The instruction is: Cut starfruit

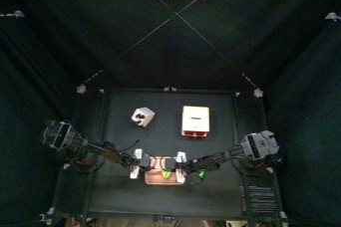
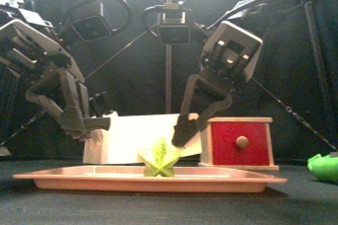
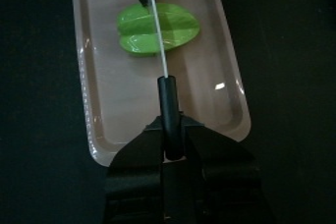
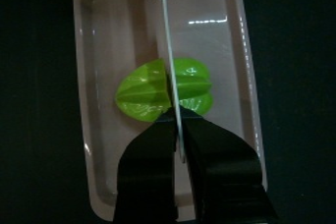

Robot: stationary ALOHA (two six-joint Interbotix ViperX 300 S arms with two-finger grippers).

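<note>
Found on a long, shallow salmon-pink plastic tray (image 2: pixel 79 177) at the near middle of the small black table (image 1: pixel 127 141): one small, ridged yellow-green starfruit (image 4: pixel 144 92).

- Lay about midway along the tray, on its bare floor.
- Sat lower than both pincers and between them, nearer the right one in the front view, clear of all jaws.

Left pincer (image 3: pixel 164 130): clenched on the black handle of a slim, white-bladed knife (image 3: pixel 159 61).

Right pincer (image 4: pixel 180 125): closed narrowly on the other end of that same blade.

Blade: stretched from pincer to pincer, crossing straight over the starfruit's middle. Could not tell whether it touched the fruit.

Also listed, farther back on the table:
- a cream-and-red wooden box (image 2: pixel 242 142), to the right
- a white blocky item (image 2: pixel 113 140), to the left

Near the tray's right end: a bright-green rounded thing (image 2: pixel 323 167), partly cut off.
</note>
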